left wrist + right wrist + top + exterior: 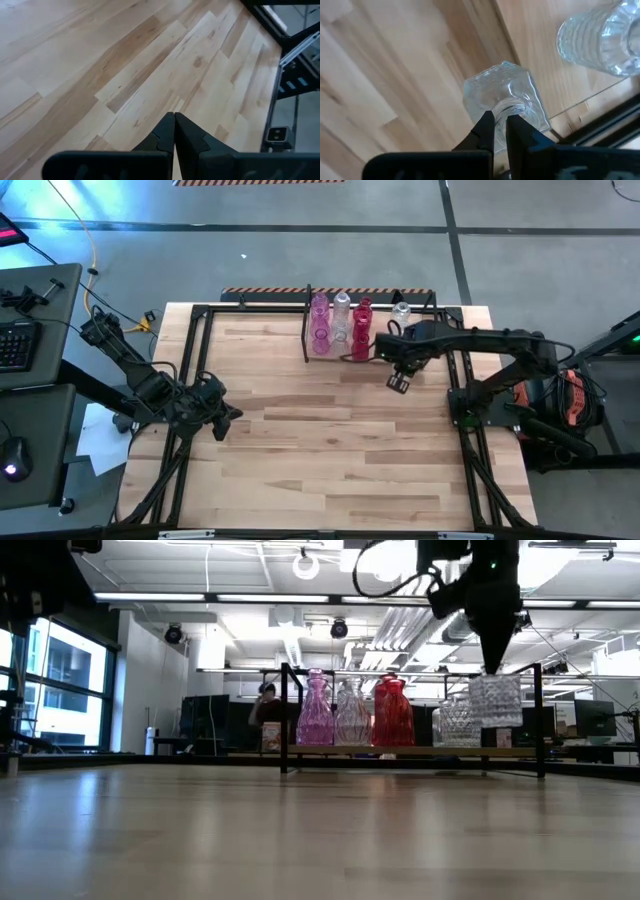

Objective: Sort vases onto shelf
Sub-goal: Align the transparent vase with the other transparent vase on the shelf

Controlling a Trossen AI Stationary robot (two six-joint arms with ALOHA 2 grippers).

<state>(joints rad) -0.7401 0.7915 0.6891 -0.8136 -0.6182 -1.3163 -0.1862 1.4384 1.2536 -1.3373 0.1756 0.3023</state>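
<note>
Right gripper point(500, 122): clamped on the neck of a clear square vase point(502, 95), held in the air beside the shelf point(312, 335).
Left gripper point(174, 125): clenched on nothing, waiting over bare table point(330, 450) at the left.
Shelf: pink vase point(315, 710), clear vase point(352, 712), red vase point(393, 712) and a ribbed vase point(458, 722) stand in a row.
Progress: table looks cleared, so I'd judge this vase nearly the last.

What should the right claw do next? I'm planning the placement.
Probably lower it gently toward the shelf. The right claw pinches the rim of a clear square vase, which hangs just above the board beside another clear vase.
</note>
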